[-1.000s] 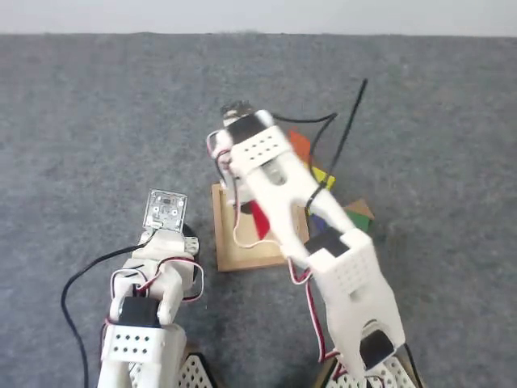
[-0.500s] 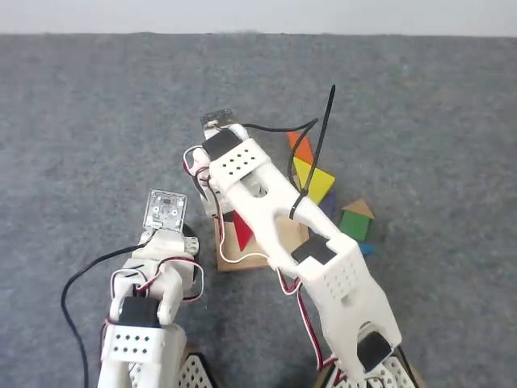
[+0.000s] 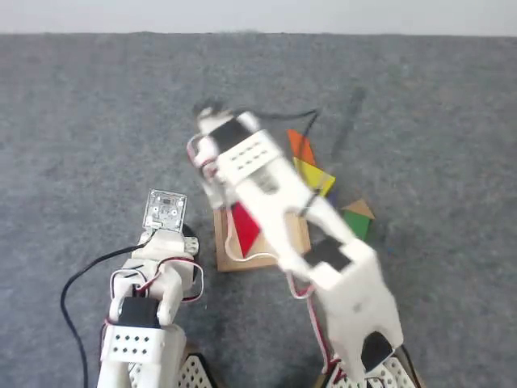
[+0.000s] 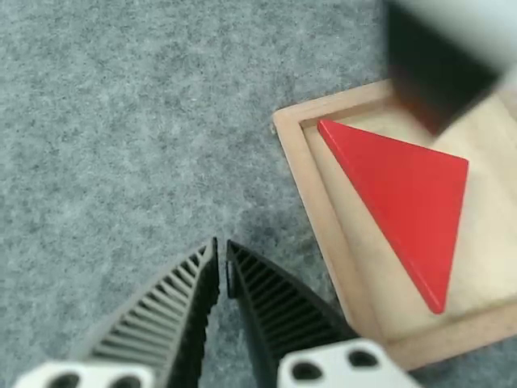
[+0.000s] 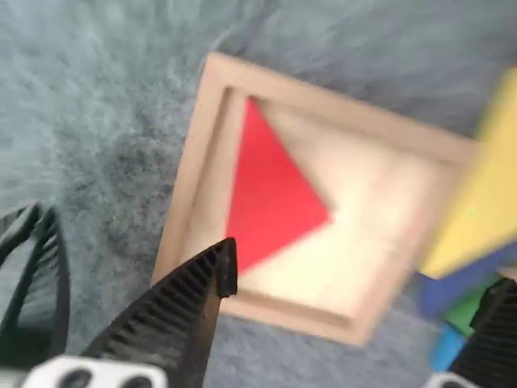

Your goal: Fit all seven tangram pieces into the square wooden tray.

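The square wooden tray [image 3: 229, 260] lies on the grey cloth between the arms, with a red triangle [image 3: 243, 227] flat inside it at its left side. In the right wrist view my right gripper [image 5: 359, 279] is open and holds nothing, above the tray [image 5: 190, 170] and the red triangle [image 5: 271, 194]. My right arm [image 3: 250, 158] covers the tray's far part. My left gripper [image 4: 220, 246] is shut and holds nothing, low over the cloth just left of the tray [image 4: 311, 194] and the red triangle [image 4: 396, 194].
Loose pieces lie right of the tray: orange [image 3: 300, 145], yellow [image 3: 315, 174], green [image 3: 355, 225] and a brown triangle [image 3: 359, 208]. Yellow [image 5: 485, 194], blue [image 5: 460, 283] and green [image 5: 462, 317] pieces lie past the tray's edge. Grey cloth stretches to the left and far side.
My right arm swung left over the tray, then its wrist shifted a little away, and more of the red triangle shows now. The left arm has not moved.
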